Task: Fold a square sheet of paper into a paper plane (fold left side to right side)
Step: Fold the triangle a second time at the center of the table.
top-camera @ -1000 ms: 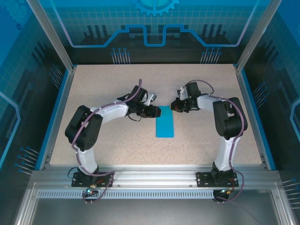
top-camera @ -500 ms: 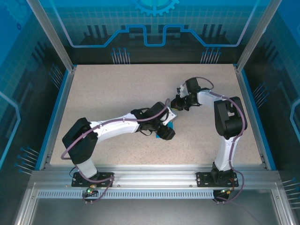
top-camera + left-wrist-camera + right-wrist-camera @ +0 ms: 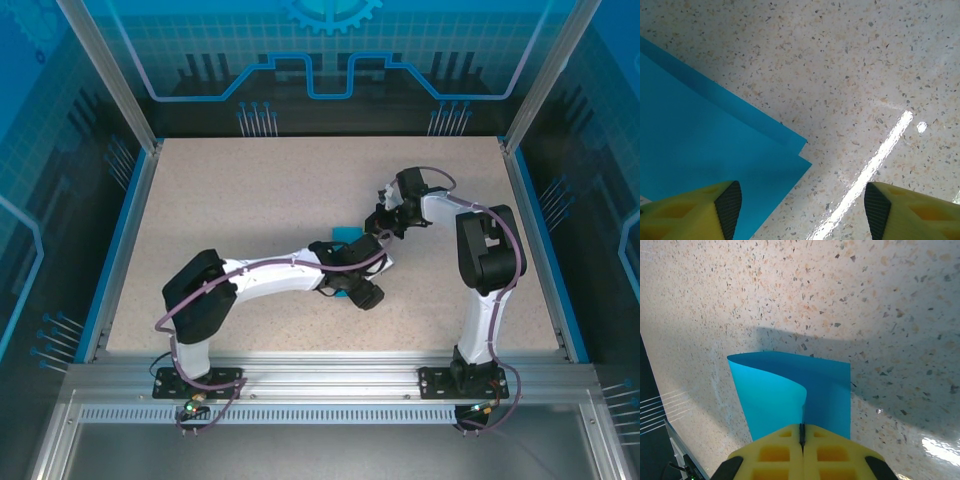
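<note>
The left arm has swung farther across the sheet of paper (image 3: 347, 235). Its left hand (image 3: 363, 293) is now by the sheet's near end, fingers spread apart above a corner. The folded teal sheet lies mid-desk (image 3: 220, 200), its long axis running near to far, mostly hidden under that arm. The right hand (image 3: 383, 228) is clamped on the far end, where the upper layer curls up.
</note>
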Robot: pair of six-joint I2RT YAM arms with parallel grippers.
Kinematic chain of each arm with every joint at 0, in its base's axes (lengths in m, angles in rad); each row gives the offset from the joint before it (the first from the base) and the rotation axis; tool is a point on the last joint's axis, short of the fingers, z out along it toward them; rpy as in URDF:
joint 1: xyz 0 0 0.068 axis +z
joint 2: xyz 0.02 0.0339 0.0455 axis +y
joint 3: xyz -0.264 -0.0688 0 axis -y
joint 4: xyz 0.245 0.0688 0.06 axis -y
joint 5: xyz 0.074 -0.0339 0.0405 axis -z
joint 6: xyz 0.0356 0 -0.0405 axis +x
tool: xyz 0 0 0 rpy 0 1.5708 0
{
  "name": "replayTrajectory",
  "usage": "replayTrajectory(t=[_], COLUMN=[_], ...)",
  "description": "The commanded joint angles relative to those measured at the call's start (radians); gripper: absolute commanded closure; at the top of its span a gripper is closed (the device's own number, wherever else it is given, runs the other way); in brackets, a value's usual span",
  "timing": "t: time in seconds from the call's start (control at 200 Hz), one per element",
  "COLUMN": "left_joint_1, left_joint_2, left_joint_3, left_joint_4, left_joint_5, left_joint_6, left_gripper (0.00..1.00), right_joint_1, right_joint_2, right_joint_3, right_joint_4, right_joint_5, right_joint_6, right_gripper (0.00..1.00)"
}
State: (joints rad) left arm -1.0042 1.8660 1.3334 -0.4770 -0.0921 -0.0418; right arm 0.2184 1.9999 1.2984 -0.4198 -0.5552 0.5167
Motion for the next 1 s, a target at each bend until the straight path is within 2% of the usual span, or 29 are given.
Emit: replayTrajectory(t=[0.0,0.25,0.57,0.685,0.995], left_joint_1=[-0.034,-0.079,-0.087,-0.088,-0.082], left_joint_2=[0.029,0.104,0.145,0.137,0.084], left_joint_3=[0.042,0.099,0.129,0.120,0.066], left_joint_4=[-0.048,-0.102,-0.114,-0.106,-0.055], left_joint_5=[-0.074,-0.209,-0.315,-0.328,-0.315], left_joint_6=[0.035,0.042,0.039,0.033,0.010], left_gripper=[0.29,0.29,0.31,0.39,0.76], right_joint_1=[-0.015,-0.016,-0.013,-0.014,-0.014], right_joint_2=[0.021,0.026,0.026,0.027,0.031], right_joint_3=[0.031,0.029,0.025,0.025,0.036], right_joint_4=[-0.039,-0.034,-0.033,-0.035,-0.062], right_joint_5=[-0.021,-0.023,-0.023,-0.020,0.005], right_joint_6=[0.011,0.019,0.023,0.021,0.002], right_gripper=[0.98,0.98,0.98,0.98,0.97])
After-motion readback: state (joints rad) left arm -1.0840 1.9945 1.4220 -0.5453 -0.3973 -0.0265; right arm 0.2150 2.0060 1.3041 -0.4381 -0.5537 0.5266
